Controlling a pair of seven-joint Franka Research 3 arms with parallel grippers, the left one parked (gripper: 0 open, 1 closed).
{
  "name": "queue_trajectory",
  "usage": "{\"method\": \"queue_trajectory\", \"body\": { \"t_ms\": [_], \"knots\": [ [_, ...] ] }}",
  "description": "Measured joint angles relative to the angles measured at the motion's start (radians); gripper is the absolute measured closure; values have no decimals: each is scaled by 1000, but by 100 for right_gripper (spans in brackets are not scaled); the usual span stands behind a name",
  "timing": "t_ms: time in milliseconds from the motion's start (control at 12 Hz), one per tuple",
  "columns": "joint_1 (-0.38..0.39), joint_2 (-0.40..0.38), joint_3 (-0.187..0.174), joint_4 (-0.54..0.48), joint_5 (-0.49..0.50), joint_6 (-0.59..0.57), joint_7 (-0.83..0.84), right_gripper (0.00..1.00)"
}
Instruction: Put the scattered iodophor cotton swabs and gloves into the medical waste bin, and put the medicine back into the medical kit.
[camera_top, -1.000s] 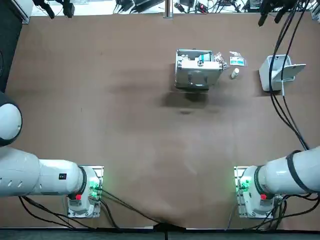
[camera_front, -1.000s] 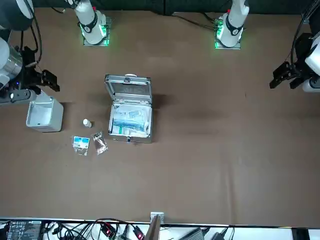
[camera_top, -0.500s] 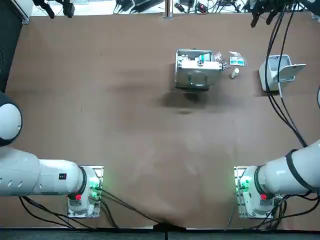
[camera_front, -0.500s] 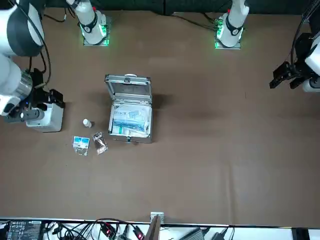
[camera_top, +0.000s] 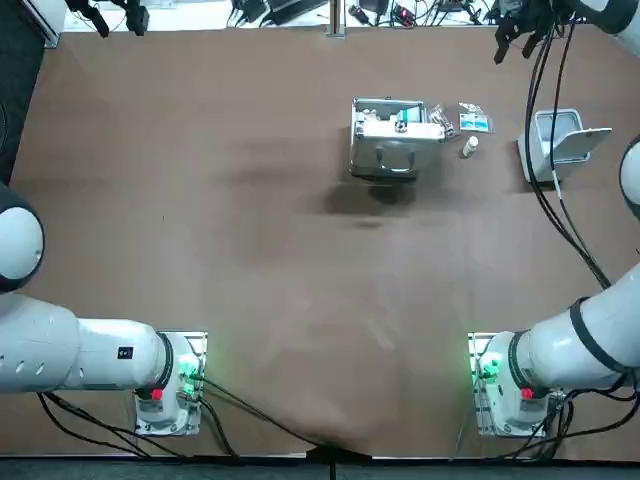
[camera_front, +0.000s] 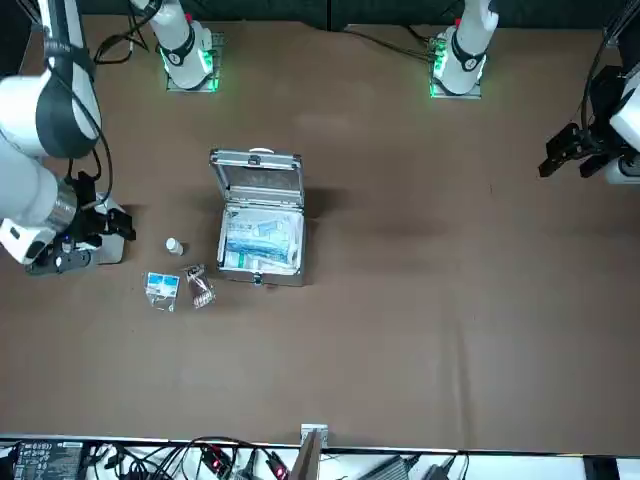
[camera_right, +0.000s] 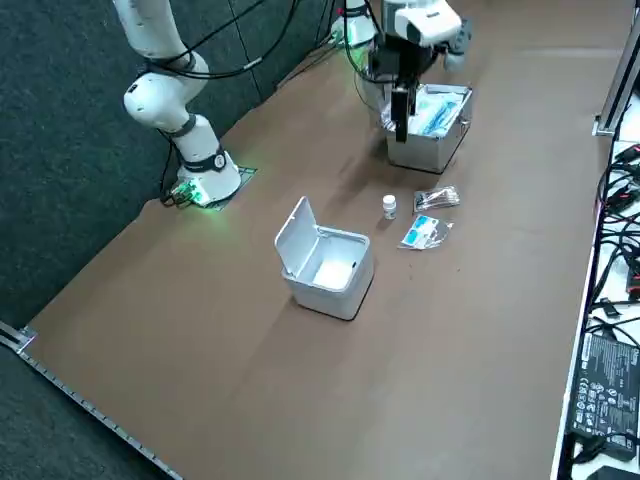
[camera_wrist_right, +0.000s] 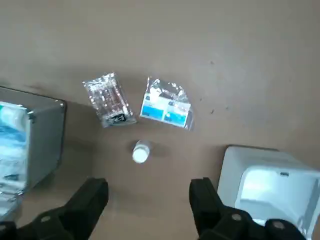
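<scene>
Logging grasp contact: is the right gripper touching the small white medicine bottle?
Apart. The right wrist view shows bare table between the open right gripper and the small white medicine bottle.

The right arm (camera_top: 585, 340) rises from its base (camera_top: 505, 385) at five o'clock in the top view, arcs out past the right edge, and shows again at one o'clock, high over the far side of the surface; in the front view its white wrist (camera_front: 28, 200) hangs at nine o'clock, bent downward; the right tool (camera_wrist_right: 148, 194) points down at the surface, well clear of it; its two dark fingers (camera_wrist_right: 94, 196) stand spread wide apart, with nothing gripped between them.
</scene>
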Motion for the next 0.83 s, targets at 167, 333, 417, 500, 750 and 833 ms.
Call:
{"method": "queue_trajectory", "body": {
  "t_ms": [167, 333, 417, 500, 750, 833],
  "knots": [
    [-16, 40, -2, 0, 0, 39, -45, 0],
    [-28, 85, -2, 0, 0, 72, -86, 0],
    [-30, 105, -2, -1, 0, 85, -109, 0],
    [-30, 123, -2, 0, 0, 98, -140, 0],
    [-30, 167, -2, -1, 0, 151, -289, 0],
    [-31, 181, -2, -2, 0, 172, -353, 0]
  ]
}}
